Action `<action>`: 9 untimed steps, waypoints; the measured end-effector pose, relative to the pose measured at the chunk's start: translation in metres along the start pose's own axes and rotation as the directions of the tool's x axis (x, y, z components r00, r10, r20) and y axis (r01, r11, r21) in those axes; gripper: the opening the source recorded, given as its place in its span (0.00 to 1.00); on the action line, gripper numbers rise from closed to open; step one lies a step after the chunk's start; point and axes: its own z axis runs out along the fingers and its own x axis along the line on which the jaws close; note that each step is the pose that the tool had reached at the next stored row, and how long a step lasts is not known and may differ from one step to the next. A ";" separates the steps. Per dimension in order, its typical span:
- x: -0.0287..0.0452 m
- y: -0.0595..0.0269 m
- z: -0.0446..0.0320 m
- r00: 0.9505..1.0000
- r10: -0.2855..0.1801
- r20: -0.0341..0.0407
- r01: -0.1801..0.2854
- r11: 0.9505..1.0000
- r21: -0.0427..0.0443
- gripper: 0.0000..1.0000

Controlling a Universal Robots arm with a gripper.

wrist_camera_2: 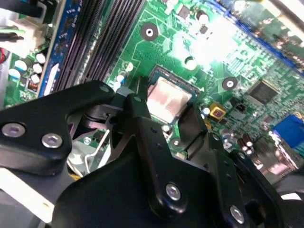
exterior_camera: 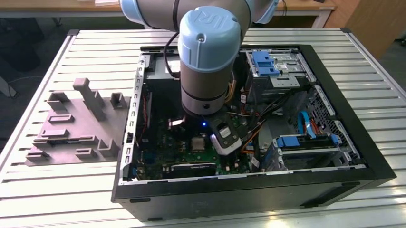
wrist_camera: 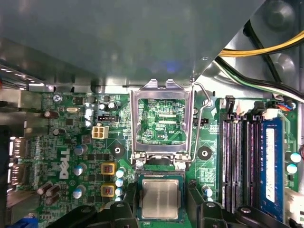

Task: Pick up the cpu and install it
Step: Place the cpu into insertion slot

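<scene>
A slatted pale metal desk (exterior_camera: 76,190) carries an open black computer case (exterior_camera: 355,156) lying on its side, with a grey moulded parts tray (exterior_camera: 70,128) beside it toward the exterior view's left. The arm (exterior_camera: 206,57) reaches straight down into the case over the green motherboard (wrist_camera: 71,137).

The cpu (wrist_camera: 160,199), its silvery top showing in both wrist views (wrist_camera_2: 167,97), lies flat within the square socket frame (wrist_camera: 180,178), level and apparently square to its edges. The hinged metal load plate (wrist_camera: 162,118) stands flipped open behind the socket, and its thin wire lever (wrist_camera: 202,95) is raised alongside. The memory slots (wrist_camera: 237,156) run parallel just beside the socket.

The pincer (wrist_camera: 160,211) hangs right over the chip, one black finger (wrist_camera_2: 142,123) on each side of it. The jaws stand apart about the width of the chip; whether the pads actually press its edges is hidden, so I cannot tell if it is gripped or already let go.

By my reading the chip is at the seating stage, with the socket not yet clamped. To do this well, the chip should drop under its own weight with no downward force, its edges parallel to the frame and any notches matched, since the contacts below would bend easily. The fingers should open evenly so neither drags a corner up or shifts the chip sideways, and they should stay well apart from the raised lever.
</scene>
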 end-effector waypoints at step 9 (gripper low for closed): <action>0.0002 0.0003 -0.0053 1.000 0.000 0.000 0.000 1.000 0.000 0.51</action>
